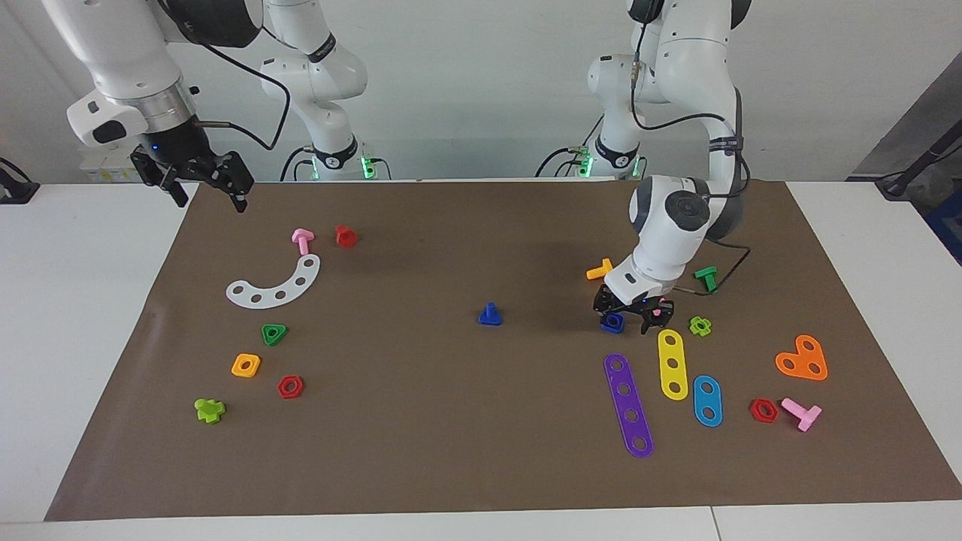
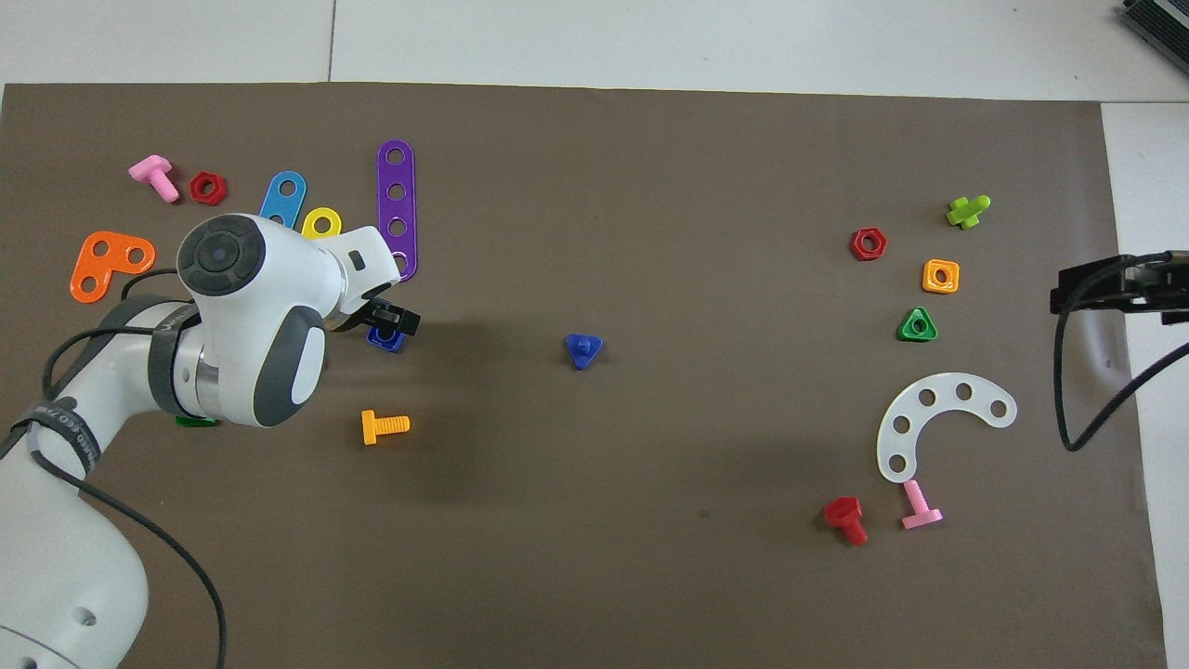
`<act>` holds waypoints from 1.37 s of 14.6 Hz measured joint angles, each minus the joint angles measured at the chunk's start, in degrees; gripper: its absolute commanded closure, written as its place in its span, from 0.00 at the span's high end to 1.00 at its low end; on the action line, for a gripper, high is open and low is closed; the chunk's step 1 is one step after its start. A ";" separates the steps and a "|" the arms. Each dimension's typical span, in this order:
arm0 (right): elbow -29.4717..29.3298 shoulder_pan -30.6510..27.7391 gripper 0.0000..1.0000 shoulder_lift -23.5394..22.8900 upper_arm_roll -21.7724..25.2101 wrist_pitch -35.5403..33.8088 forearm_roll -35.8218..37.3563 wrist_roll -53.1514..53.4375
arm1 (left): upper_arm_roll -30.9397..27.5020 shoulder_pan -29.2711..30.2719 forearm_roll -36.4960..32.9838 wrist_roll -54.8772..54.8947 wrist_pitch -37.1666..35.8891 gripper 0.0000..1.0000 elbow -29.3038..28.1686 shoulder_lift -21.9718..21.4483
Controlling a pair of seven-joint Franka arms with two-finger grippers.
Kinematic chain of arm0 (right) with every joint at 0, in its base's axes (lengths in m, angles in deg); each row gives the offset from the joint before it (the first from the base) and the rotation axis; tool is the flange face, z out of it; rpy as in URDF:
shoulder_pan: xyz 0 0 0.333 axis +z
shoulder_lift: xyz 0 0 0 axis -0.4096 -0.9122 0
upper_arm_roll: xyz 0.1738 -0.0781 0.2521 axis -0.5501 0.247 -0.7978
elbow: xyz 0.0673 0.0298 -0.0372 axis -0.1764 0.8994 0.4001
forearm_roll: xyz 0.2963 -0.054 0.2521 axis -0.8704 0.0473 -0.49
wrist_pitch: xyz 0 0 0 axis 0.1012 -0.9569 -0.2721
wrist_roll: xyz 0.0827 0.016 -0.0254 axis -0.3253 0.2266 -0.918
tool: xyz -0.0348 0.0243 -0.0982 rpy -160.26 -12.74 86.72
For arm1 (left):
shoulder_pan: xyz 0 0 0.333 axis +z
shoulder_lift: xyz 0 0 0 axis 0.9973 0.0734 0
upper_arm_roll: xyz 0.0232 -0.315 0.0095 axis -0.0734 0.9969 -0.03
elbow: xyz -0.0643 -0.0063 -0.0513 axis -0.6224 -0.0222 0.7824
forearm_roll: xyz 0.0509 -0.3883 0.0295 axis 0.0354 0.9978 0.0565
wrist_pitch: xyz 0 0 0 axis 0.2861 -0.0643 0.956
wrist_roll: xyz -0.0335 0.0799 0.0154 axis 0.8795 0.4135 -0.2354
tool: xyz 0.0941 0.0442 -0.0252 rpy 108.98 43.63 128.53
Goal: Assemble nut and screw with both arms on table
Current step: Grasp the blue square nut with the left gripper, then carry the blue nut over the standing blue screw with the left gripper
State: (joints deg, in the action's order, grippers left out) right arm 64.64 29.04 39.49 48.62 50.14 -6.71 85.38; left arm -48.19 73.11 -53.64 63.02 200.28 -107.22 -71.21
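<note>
Facing view. The left tool (image 1: 630, 314) is down at the worktop (image 1: 451, 421) toward the left arm's end, its fingers spread around the nut (image 1: 612, 323), which lies on the mat; whether they already press on it cannot be told. The screw (image 1: 489, 315) stands head-down, shaft up, near the mat's middle, well apart from the nut. The right tool (image 1: 201, 176) waits in the air over the mat's corner at the right arm's end, fingers parted, holding nothing. Both parts look like light, stiff, smooth plastic; the nut is probably best pinched across two flat sides, the screw by its triangular head, and either could slip or skid under a glancing touch.

Overhead view. The left arm covers part of the nut (image 2: 385, 338); the screw (image 2: 583, 349) is plain to see. Counted here: one blue nut, one blue screw, two red hexagonal nuts (image 2: 868, 243), one orange square nut (image 2: 940, 276), one green triangular nut (image 2: 917, 325), two pink screws (image 2: 920, 506).
</note>
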 measured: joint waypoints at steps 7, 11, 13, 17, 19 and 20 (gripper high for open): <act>-0.01 0.02 1.00 0.00 -0.19 -0.62 0.00 -0.02 | 0.06 -0.71 0.00 1.75 -0.62 0.82 -0.80 0.11; -0.03 0.04 1.00 0.00 -0.35 -1.25 0.00 -0.02 | 0.05 -0.72 -0.01 3.85 -0.81 0.77 -1.61 0.12; -0.09 0.04 1.00 0.01 -0.35 -1.83 0.00 -0.02 | 0.05 -0.73 -0.01 4.12 -0.88 0.73 -1.93 0.11; 0.19 -0.25 1.00 0.06 -0.21 -2.27 -0.01 -0.02 | 0.01 -0.74 -0.07 4.43 -0.91 0.60 -2.72 0.02; 0.42 -1.13 1.00 0.06 -0.35 -2.27 -0.01 -0.02 | -0.04 -0.74 -0.09 4.51 -0.90 0.52 -2.68 -0.07; 0.52 -1.77 1.00 0.07 -0.67 -2.27 -0.03 -0.02 | -0.10 -0.74 -0.11 4.62 -0.91 0.46 -2.65 -0.21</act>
State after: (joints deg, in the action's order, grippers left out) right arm 65.17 27.27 39.55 47.95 47.87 -6.73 85.36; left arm -48.29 72.38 -53.75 67.64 199.37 -109.87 -71.42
